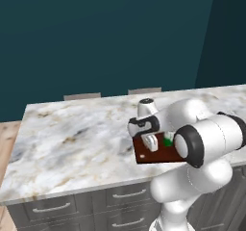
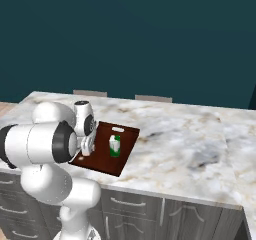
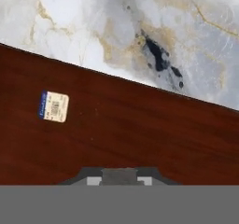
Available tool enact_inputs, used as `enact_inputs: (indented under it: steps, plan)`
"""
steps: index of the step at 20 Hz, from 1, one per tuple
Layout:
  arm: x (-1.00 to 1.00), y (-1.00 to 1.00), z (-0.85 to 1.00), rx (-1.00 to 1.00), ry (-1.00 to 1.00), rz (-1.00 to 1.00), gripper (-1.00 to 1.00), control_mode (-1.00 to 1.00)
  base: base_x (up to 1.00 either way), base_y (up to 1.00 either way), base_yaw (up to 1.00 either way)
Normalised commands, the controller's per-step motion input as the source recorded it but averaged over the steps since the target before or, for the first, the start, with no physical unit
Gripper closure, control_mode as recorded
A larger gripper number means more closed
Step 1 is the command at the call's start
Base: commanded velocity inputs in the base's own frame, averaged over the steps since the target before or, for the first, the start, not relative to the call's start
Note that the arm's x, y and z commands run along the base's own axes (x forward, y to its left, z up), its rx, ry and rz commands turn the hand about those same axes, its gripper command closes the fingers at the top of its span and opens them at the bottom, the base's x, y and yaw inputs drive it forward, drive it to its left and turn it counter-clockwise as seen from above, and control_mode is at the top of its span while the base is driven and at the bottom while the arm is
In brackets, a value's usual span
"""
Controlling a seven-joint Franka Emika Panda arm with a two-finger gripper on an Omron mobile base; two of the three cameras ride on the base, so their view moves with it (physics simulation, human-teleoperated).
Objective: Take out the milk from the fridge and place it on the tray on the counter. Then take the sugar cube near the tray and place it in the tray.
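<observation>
So the milk [image 2: 115,146] is standing upright on the tray [image 2: 130,136], roughly in the middle of the board, green bottom and white top with the little gabled peak, and from the left base view you just catch a bit of its green [image 1: 167,141] peeking out between the robot's wrist and its big elbow joint. The tray [image 1: 144,153] sits flat on the counter [image 1: 72,143] close to the front edge, above the dark drawers [image 1: 115,206] with silver handles, and its slot handle [image 2: 118,129] is on the far edge. The end effector [image 2: 83,149] is hanging low over the near-left part of the tray, beside the milk and not touching it; in the left base view it's the pale block [image 1: 151,142] under the dark wrist. The hand view looks straight down at the reddish-brown wood [image 3: 140,134] with marbled counter [image 3: 93,27] beyond the tray's edge, and there's a small cream thing with a blue stripe and a barcode-looking print [image 3: 53,106] lying flat on the board, could be the sugar cube but I honestly can't tell. The fingertips [image 3: 94,181] barely poke up at the bottom of that view, so whether the end effector is apart or together, can't tell. Behind the counter two grey chair backs [image 2: 90,93] stick up against the teal wall [image 1: 96,32].
</observation>
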Motion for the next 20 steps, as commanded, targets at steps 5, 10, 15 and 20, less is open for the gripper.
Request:
enact_inputs:
  steps: [5, 10, 15, 20]
  plan:
    - [0.15, 0.0, -0.31, -0.02, 0.09, 0.05, 1.0, -1.0, 0.0, 0.0, 0.0]
    - [0.07, 0.0, -0.36, -0.02, 0.09, 0.04, 1.0, -1.0, 0.0, 0.0, 0.0]
    - [-0.01, -0.01, 0.0, 0.0, 0.0, 0.01, -1.0, -1.0, 0.0, 0.0, 0.0]
    - [0.0, -0.14, 0.46, 0.0, -0.03, 0.0, -1.0, -1.0, 0.0, 0.0, 0.0]
